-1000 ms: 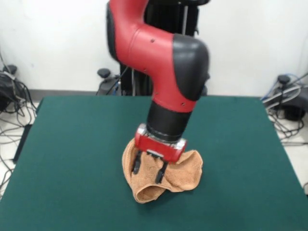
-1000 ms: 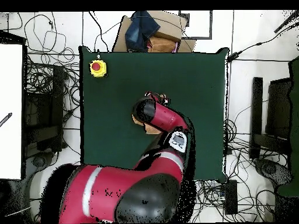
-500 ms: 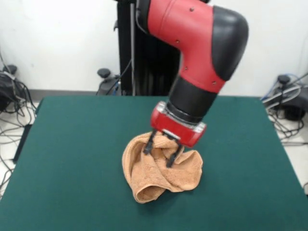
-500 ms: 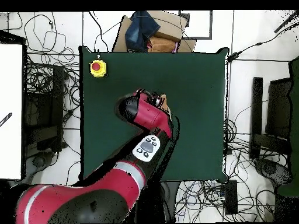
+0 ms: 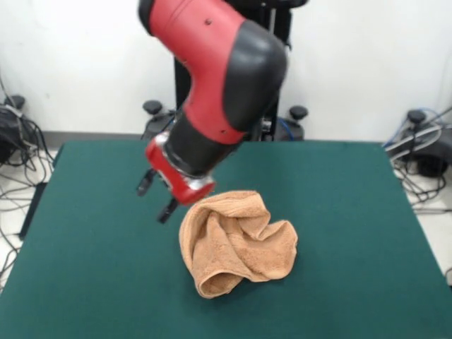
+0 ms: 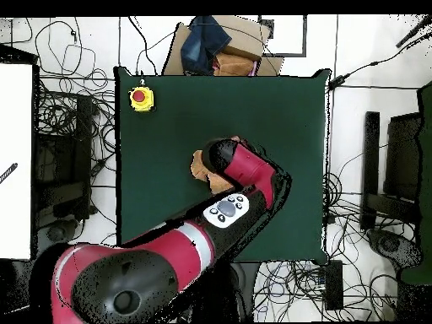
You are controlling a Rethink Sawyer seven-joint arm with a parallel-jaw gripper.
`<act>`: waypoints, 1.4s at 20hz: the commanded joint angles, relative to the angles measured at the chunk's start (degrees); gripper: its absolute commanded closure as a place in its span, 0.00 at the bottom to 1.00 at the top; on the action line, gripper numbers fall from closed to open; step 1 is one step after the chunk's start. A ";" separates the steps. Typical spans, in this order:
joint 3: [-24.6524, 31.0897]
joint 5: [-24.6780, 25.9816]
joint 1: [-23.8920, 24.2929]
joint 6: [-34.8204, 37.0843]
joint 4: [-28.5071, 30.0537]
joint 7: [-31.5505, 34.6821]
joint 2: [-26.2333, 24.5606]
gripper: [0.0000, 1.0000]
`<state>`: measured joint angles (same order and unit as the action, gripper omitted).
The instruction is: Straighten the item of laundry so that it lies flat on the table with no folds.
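Lying crumpled near the middle of the green table [image 5: 92, 233], the towel [image 5: 236, 242] has many folds. At its 10 o'clock in the front view hangs the tool [image 5: 157, 197], released and empty. A yellow box with a red button [image 6: 141, 98] sits at one table corner, with cables on the floor around.

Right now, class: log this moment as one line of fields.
towel: crumpled, folded, mid-table | end effector: open, empty, raised beside towel, not touching | table: green | task: not done
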<state>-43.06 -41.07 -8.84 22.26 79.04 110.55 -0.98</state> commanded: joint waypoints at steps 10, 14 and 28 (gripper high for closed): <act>28.59 6.93 14.76 -21.93 8.33 10.98 14.73 0.00; 34.59 12.79 18.85 -23.44 9.55 10.16 18.20 0.00; 28.41 10.62 12.78 -2.83 10.30 14.91 18.06 0.00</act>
<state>-18.76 -30.85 8.46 5.17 85.30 115.85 17.53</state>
